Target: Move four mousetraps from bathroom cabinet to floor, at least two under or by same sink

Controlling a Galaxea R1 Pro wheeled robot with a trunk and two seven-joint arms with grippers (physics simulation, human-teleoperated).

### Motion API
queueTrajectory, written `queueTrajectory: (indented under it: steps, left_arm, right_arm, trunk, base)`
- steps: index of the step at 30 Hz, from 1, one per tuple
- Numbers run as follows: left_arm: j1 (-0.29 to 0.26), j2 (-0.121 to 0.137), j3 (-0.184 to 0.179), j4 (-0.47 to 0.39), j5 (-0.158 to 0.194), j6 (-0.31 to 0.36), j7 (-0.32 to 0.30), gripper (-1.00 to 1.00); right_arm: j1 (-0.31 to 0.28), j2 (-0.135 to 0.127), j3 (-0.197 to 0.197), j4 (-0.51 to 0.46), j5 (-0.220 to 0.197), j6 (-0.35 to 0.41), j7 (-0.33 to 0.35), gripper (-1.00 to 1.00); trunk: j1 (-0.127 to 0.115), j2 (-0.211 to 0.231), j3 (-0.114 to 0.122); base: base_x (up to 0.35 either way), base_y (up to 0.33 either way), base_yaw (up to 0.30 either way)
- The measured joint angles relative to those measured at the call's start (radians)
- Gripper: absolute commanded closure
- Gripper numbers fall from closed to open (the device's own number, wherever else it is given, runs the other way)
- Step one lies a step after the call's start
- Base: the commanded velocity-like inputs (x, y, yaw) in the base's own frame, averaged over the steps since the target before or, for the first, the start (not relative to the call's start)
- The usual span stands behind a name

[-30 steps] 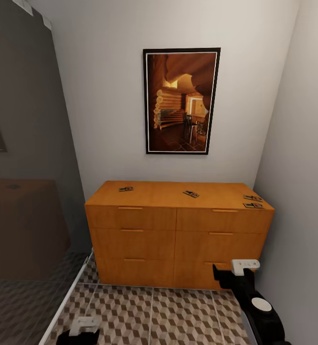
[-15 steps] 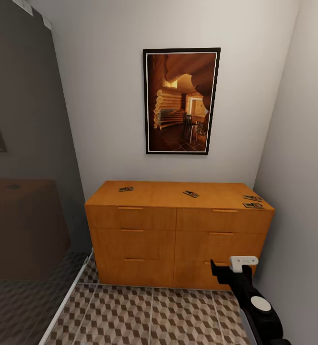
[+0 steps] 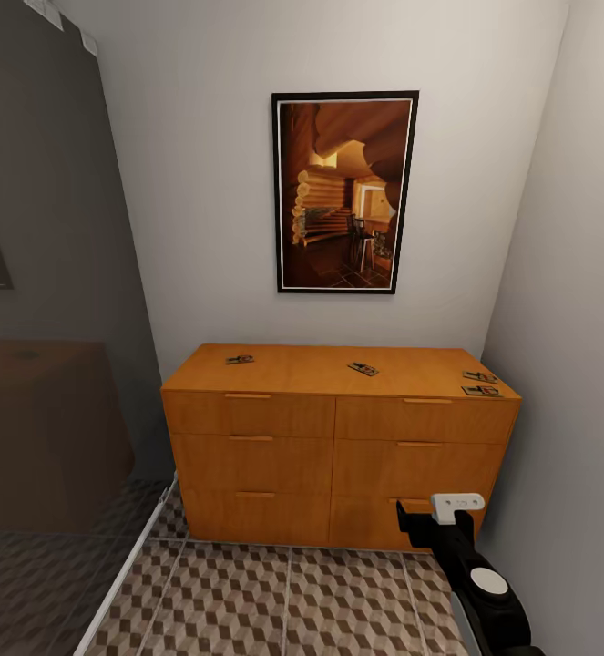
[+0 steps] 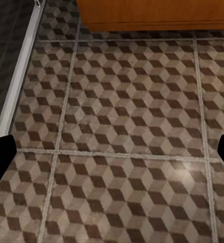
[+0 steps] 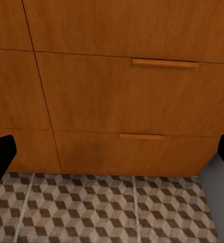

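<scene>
Four mousetraps sit on top of the cabinet [image 3: 338, 428], an orange-brown chest of drawers against the back wall under a framed picture [image 3: 344, 191]. One mousetrap [image 3: 240, 359] is near the back-left of the top, one [image 3: 363, 369] is around the middle, and two more [image 3: 480, 375] [image 3: 481, 391] lie close together at the right end, near the side wall. All lie flat, none picked up.

Right gripper [image 3: 429, 519] is raised in front of the lower right drawers, nothing between the fingers; in the right wrist view the fingers [image 5: 1, 157] stand wide at the frame edges, released, facing the drawer fronts and a bar handle [image 5: 165, 63].

Left gripper [image 4: 112, 152] points down at the bathroom floor [image 4: 122, 131], the cube-pattern tiles; fingers [image 4: 0, 154] spread to both frame edges, released and empty. The cabinet's base edge shows past the tiles in that view.

A dark glass panel [image 3: 56, 364] stands left of the cabinet.
</scene>
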Motion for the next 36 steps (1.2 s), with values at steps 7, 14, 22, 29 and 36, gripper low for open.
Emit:
queueTrajectory:
  steps: [7,14,22,29,36]
  left_arm:
    - [0.000,-0.001,0.000,0.008,0.000,-0.001,-0.001,-1.00]
    - [0.000,-0.001,0.000,0.013,0.000,-0.001,-0.002,-1.00]
    - [0.000,-0.005,-0.002,0.033,0.000,-0.003,-0.003,-1.00]
    - [0.000,-0.007,-0.004,0.043,0.000,-0.004,-0.003,-1.00]
    - [0.000,-0.008,-0.005,0.045,0.000,-0.004,-0.003,-1.00]
  right_arm:
    - [0.000,0.002,0.000,0.002,0.000,0.000,0.000,-1.00]
    - [0.000,0.002,0.000,0.002,0.000,0.000,0.000,-1.00]
    - [0.000,0.000,-0.001,0.002,0.000,0.000,0.000,-1.00]
    - [0.000,0.000,-0.001,0.002,0.000,-0.001,0.001,-1.00]
    - [0.000,-0.002,-0.001,0.002,0.000,-0.001,0.002,-1.00]
  trunk:
    - [0.000,0.000,0.000]
    - [0.000,0.000,0.000]
    - [0.000,0.000,0.000]
    - [0.000,0.000,0.000]
    - [0.000,0.000,0.000]
  base:
    - [0.000,0.000,0.000]
    - [0.000,0.000,0.000]
    - [0.000,0.000,0.000]
    - [0.000,0.000,0.000]
    - [0.000,0.000,0.000]
